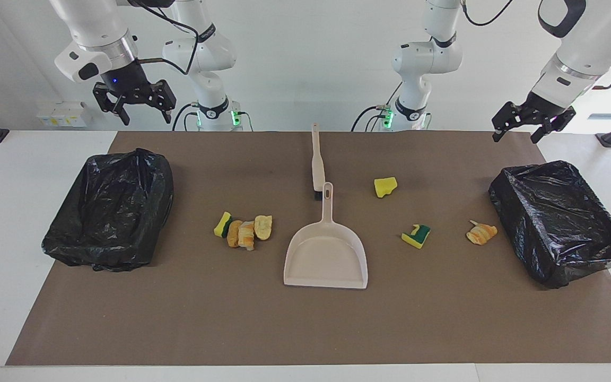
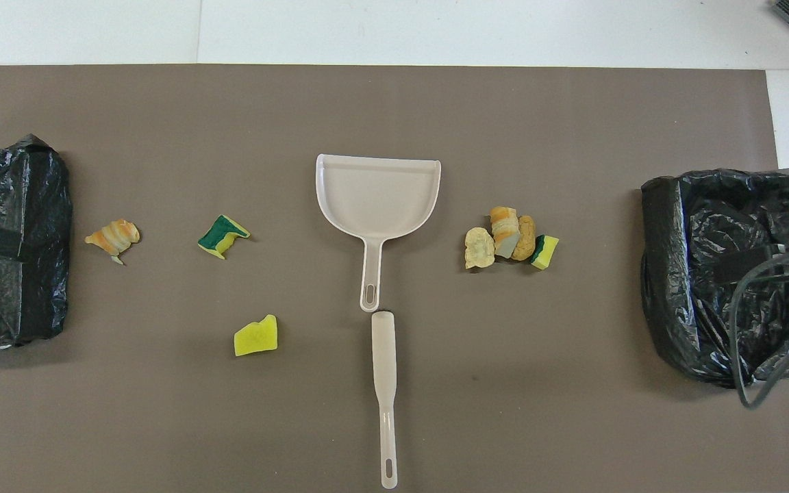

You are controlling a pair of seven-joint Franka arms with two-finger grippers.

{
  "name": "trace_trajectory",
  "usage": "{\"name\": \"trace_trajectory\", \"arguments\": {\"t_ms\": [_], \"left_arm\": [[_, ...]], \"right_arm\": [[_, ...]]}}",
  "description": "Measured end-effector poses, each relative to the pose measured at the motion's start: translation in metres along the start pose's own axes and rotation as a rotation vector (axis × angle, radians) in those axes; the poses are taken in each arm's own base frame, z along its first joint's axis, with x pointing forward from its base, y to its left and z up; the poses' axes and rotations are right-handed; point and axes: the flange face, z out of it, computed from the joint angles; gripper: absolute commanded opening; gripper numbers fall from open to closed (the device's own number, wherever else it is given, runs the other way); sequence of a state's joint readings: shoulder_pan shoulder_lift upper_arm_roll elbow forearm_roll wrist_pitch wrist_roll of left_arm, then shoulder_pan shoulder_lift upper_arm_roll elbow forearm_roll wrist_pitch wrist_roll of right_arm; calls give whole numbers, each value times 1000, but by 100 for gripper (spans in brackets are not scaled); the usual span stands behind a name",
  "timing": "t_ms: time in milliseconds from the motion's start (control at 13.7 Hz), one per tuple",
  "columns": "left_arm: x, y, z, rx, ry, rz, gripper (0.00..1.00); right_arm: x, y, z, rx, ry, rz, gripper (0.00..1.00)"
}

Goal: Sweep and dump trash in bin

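A beige dustpan (image 1: pixel 326 257) (image 2: pixel 377 188) lies mid-mat, its handle toward the robots. A beige brush (image 1: pixel 317 164) (image 2: pixel 384 383) lies in line with the handle, nearer to the robots. The trash is a cluster of bread bits and a sponge chunk (image 1: pixel 244 232) (image 2: pixel 507 239), a yellow sponge piece (image 1: pixel 385 187) (image 2: pixel 256 335), a green-backed sponge piece (image 1: pixel 416 235) (image 2: pixel 222 236) and a croissant bit (image 1: pixel 480 233) (image 2: pixel 114 236). My right gripper (image 1: pixel 145 114) is open, raised over one bin. My left gripper (image 1: pixel 515 135) is open, raised over the other bin.
A bin lined with a black bag (image 1: pixel 98 249) (image 2: pixel 661 274) stands at the right arm's end of the brown mat. A second one (image 1: pixel 517 212) (image 2: pixel 45 239) stands at the left arm's end. White table surrounds the mat (image 1: pixel 305 329).
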State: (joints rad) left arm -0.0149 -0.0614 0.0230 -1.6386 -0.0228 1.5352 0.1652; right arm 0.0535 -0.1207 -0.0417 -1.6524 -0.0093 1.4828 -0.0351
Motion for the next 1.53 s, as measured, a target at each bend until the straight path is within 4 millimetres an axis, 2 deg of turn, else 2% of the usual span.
{"name": "trace_trajectory", "arguments": {"t_ms": [146, 292, 510, 656, 802, 948, 1240, 1385, 1531], "left_arm": [[-2, 15, 7, -2, -15, 126, 100], [-3, 40, 17, -6, -37, 242, 100], [-13, 107, 37, -5, -82, 357, 100], [-26, 154, 53, 5, -95, 358, 100], [-44, 199, 79, 18, -105, 352, 100], [-62, 235, 109, 29, -127, 363, 100], [-101, 283, 170, 39, -123, 356, 100], [-125, 306, 185, 47, -107, 303, 100], [-148, 341, 197, 39, -56, 225, 100]], "right_arm": [[-1, -2, 3, 0, -6, -3, 100], [-2, -3, 4, 0, -9, -6, 100], [-4, -4, 7, 1, -15, -7, 100], [-6, -4, 9, 1, -20, -8, 100], [-11, -4, 14, 2, -31, -8, 100], [-16, -4, 18, 3, -40, -8, 100], [-19, -3, 25, 4, -54, -7, 100], [-17, 2, 24, 5, -48, -4, 100], [-8, 1, 24, 4, -35, -12, 100]]}}
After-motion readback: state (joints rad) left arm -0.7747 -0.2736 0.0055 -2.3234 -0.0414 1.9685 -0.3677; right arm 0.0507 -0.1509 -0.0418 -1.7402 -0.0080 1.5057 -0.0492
